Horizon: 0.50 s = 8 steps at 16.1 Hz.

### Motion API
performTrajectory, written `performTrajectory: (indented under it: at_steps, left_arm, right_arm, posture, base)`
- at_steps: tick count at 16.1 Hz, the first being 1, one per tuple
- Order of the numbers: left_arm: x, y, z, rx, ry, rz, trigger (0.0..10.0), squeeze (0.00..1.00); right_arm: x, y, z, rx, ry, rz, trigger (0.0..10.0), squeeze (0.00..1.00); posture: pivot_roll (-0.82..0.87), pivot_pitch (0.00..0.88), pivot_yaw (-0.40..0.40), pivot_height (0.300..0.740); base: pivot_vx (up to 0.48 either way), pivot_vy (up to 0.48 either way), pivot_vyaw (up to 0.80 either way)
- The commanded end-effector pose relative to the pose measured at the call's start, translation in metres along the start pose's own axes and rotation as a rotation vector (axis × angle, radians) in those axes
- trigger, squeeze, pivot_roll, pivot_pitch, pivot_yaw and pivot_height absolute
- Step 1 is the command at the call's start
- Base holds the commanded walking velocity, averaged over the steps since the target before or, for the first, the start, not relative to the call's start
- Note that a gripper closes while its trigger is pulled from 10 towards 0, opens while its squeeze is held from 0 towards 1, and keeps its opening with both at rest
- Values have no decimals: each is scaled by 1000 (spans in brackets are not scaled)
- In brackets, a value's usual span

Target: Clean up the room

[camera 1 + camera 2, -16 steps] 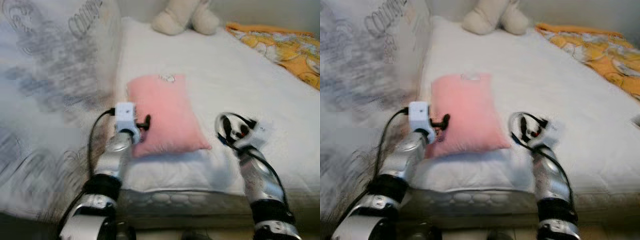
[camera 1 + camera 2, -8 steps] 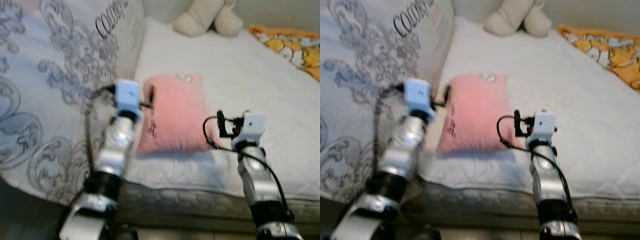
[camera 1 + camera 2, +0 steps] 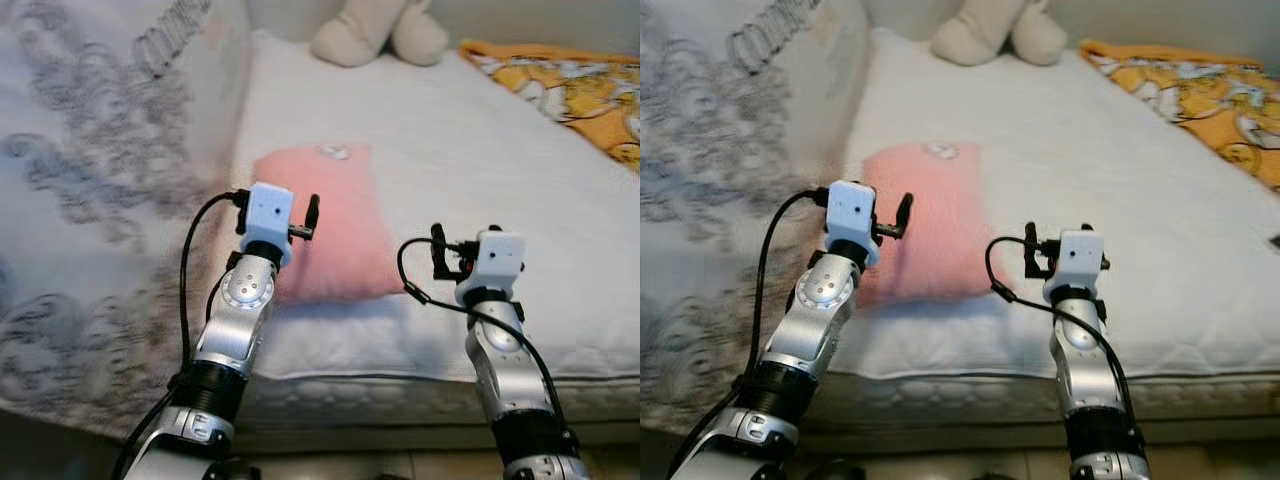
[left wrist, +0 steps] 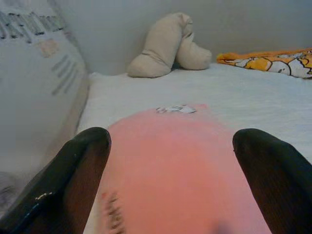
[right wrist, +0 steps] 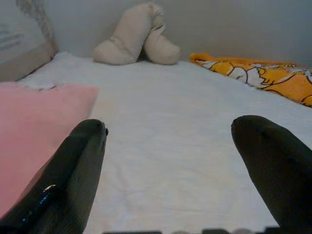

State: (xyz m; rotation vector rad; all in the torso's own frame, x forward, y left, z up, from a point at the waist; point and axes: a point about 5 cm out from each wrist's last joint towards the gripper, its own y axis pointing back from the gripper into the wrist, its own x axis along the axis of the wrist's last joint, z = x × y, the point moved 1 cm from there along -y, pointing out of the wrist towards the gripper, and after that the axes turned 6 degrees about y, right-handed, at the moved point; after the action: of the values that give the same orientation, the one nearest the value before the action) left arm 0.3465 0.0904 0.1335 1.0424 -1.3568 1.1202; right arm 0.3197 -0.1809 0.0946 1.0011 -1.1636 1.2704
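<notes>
left eye view: the robot stands at the foot of the bed (image 3: 480, 150), both arms held out over the near edge. the left gripper (image 3: 310, 215) is over the near left part of the pink pillow (image 3: 340, 225), which lies flat on the white mattress, near the big printed cushion (image 3: 110, 150). the right gripper (image 3: 440, 255) hangs over bare mattress, just beside the pillow's near right corner. i judge that the step in hand is drawing the arms up and away from the pillow, and nothing is gripped.

right eye view: the same scene, and here the orange blanket (image 3: 1200, 90) at the far right and the beige plush (image 3: 990, 35) at the head of the bed are both seen.

left wrist view: this one shows what the head views do not, that the left fingers (image 4: 73, 175) are spread wide with the pillow between them (below them, i think, but i cannot tell if they touch it). a small white patch (image 4: 175, 109) sits near the pillow's far edge.

right wrist view: the right fingers (image 5: 73, 175) are spread too, with bare sheet between them and the pillow off to one side.

the next move probably calls for raising both grippers further clear of the pillow; the soft cloth may slip or bunch.
</notes>
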Motion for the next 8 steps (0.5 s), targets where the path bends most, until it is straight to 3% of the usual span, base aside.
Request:
performTrajectory:
  at_steps: [1, 6, 8]
  left_arm:
    - [-1, -4, 4, 7, 4, -23, 10000, 0]
    - [1, -7, 1, 18, 16, -24, 10000, 0]
    - [0, -7, -9, 70, 33, -37, 10000, 0]
  right_arm:
    - [2, -4, 6, -6, 5, 5, 10000, 0]
    - [9, -14, -7, 78, -19, 13, 10000, 0]
    - [9, -15, -10, 106, -41, 11, 10000, 0]
  posture:
    - [39, 0, -38, 740]
    - [45, 0, -40, 740]
    - [49, 0, -39, 740]
  base:
    - [0, 0, 0]
    - [0, 0, 0]
    - [392, 277, 0]
